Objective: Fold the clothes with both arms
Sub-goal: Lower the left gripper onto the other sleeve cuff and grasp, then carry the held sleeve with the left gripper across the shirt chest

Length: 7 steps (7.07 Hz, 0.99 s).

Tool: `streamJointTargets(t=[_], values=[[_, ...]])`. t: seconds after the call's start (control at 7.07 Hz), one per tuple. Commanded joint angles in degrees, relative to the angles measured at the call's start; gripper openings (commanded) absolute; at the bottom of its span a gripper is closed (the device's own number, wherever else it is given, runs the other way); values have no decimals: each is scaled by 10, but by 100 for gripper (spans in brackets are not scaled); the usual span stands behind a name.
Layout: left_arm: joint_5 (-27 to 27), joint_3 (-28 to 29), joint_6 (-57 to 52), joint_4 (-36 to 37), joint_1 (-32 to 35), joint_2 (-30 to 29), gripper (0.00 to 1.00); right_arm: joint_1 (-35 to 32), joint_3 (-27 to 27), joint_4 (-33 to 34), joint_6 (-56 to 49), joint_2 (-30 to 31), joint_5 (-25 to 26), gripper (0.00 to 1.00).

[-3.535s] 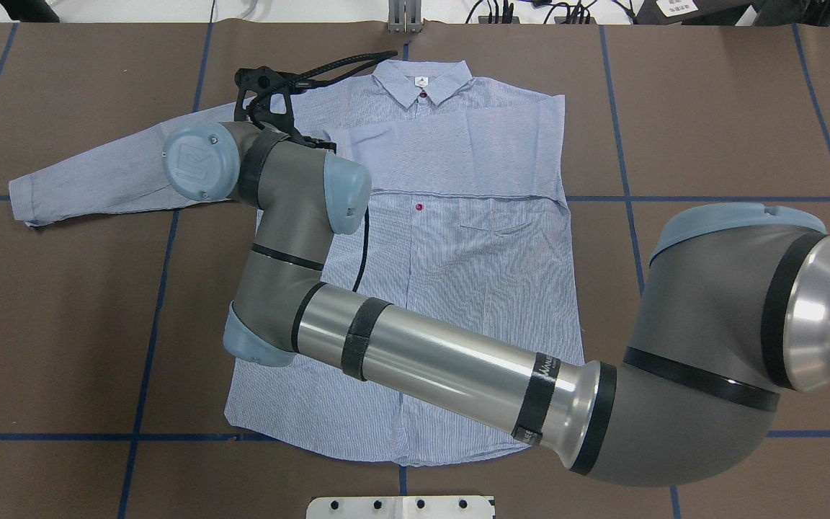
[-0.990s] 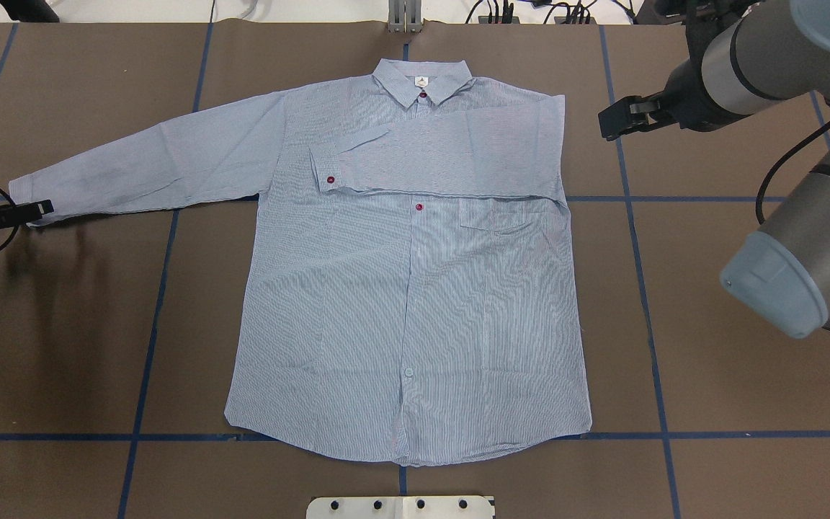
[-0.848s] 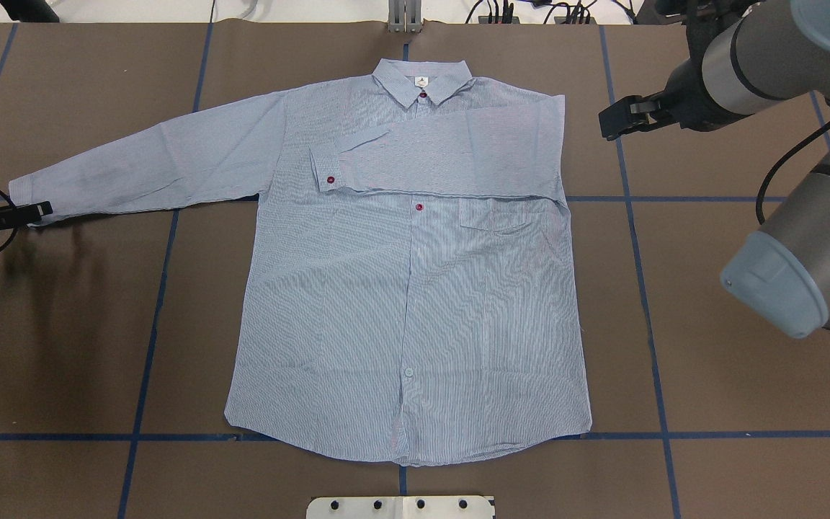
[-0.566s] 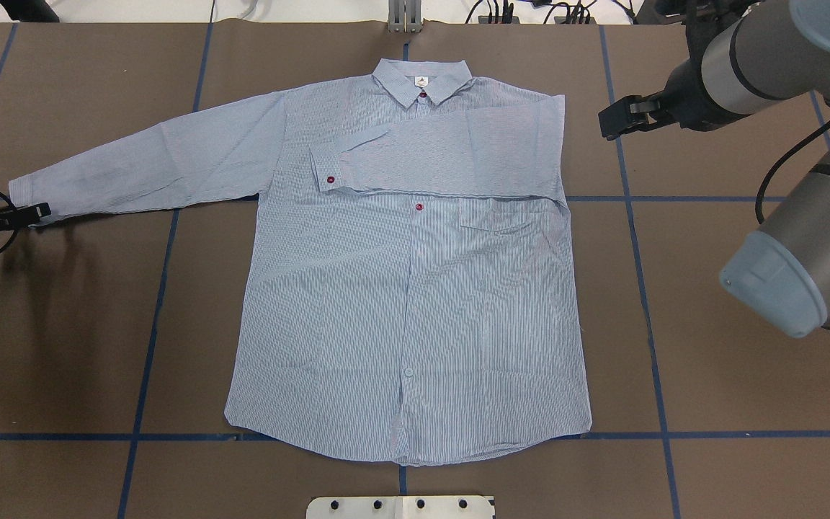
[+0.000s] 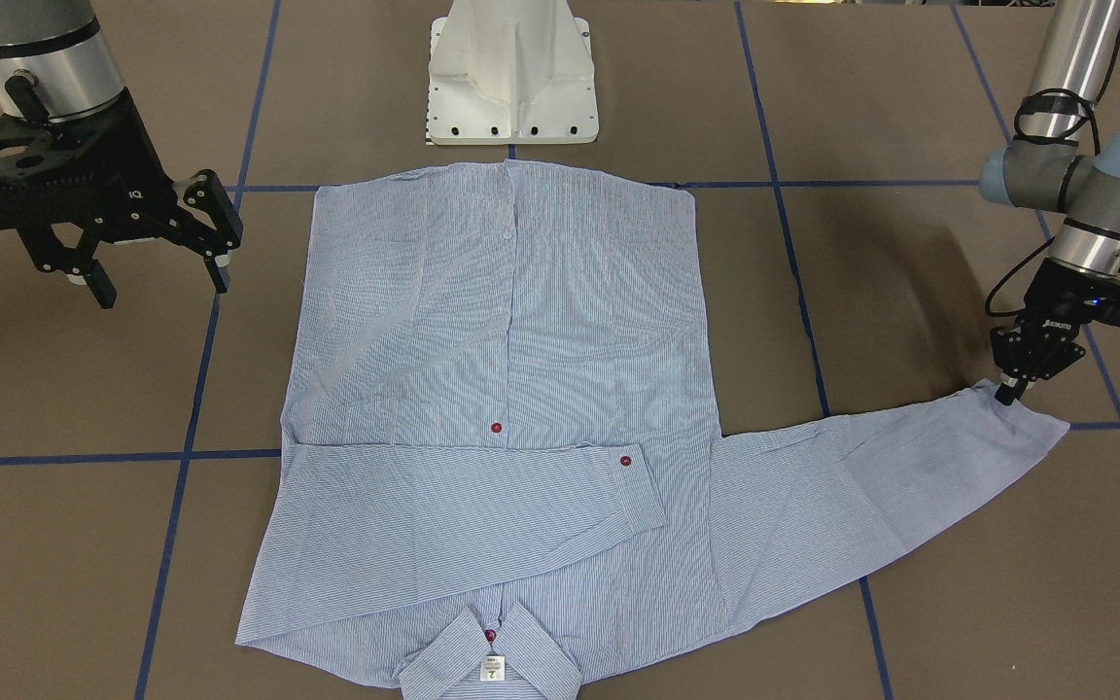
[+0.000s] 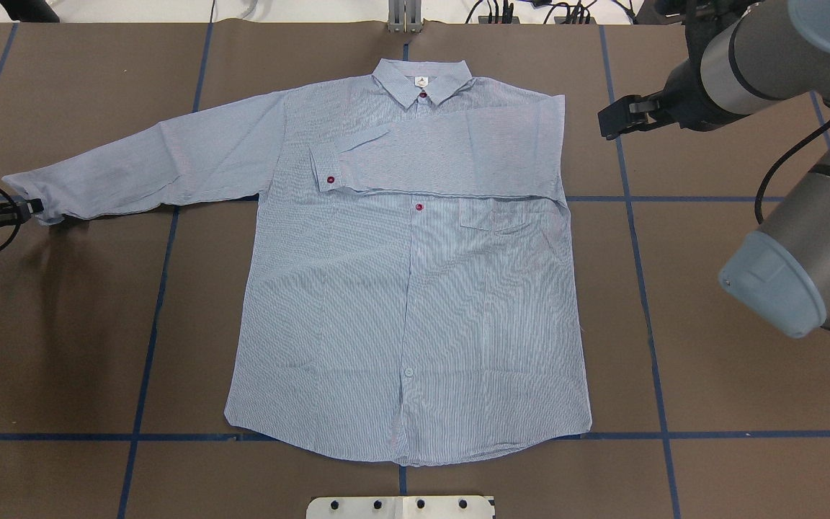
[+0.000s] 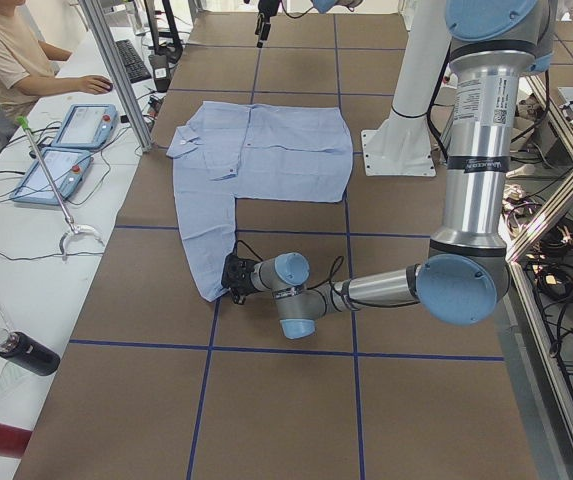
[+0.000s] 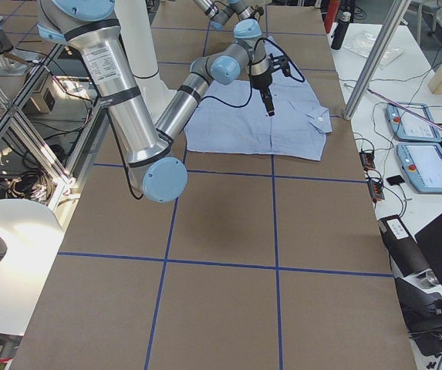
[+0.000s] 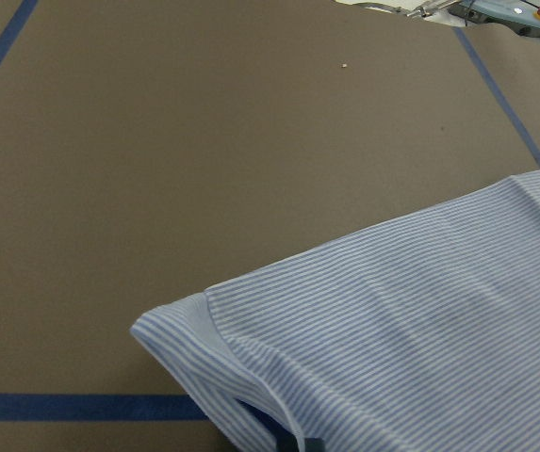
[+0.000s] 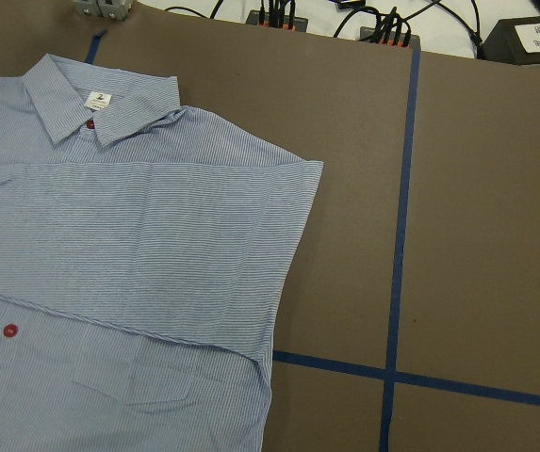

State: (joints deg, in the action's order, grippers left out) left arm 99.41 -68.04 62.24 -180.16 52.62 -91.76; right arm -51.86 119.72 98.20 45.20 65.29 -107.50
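The light blue striped shirt (image 6: 415,303) lies flat, front up, collar (image 6: 422,76) at the far edge. One sleeve is folded across the chest, its cuff (image 6: 325,169) near the middle. The other sleeve (image 6: 148,166) stretches out toward my left arm. My left gripper (image 6: 29,207) (image 5: 1007,394) is shut on that sleeve's cuff (image 9: 213,330), which is bunched and slightly raised. My right gripper (image 5: 161,287) (image 6: 608,124) hangs open beside the shirt's folded shoulder (image 10: 156,245), apart from the cloth and holding nothing.
The white pedestal base (image 5: 511,78) stands just past the shirt's hem. Blue tape lines (image 6: 148,324) cross the brown table. In the exterior left view a person (image 7: 6,50) sits at a side bench with teach pendants (image 7: 66,150) and a bottle (image 7: 26,352).
The right arm has drawn back from over the shirt to the right side. In the last second the left gripper shut on the cuff, which bunched up and shifted slightly.
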Motion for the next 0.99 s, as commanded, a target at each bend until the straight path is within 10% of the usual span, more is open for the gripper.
streamJointTargets(t=[0.0,0.42,0.85], values=[[48,-58,-1,37,29,-2,0,1,-1,0,2,-2,2,100],[48,-262,0,387,30,-101,0,1,-1,0,3,-2,3,100],[4,-254,8,565,-64,-304,0,1,-2,0,4,0,3,100]])
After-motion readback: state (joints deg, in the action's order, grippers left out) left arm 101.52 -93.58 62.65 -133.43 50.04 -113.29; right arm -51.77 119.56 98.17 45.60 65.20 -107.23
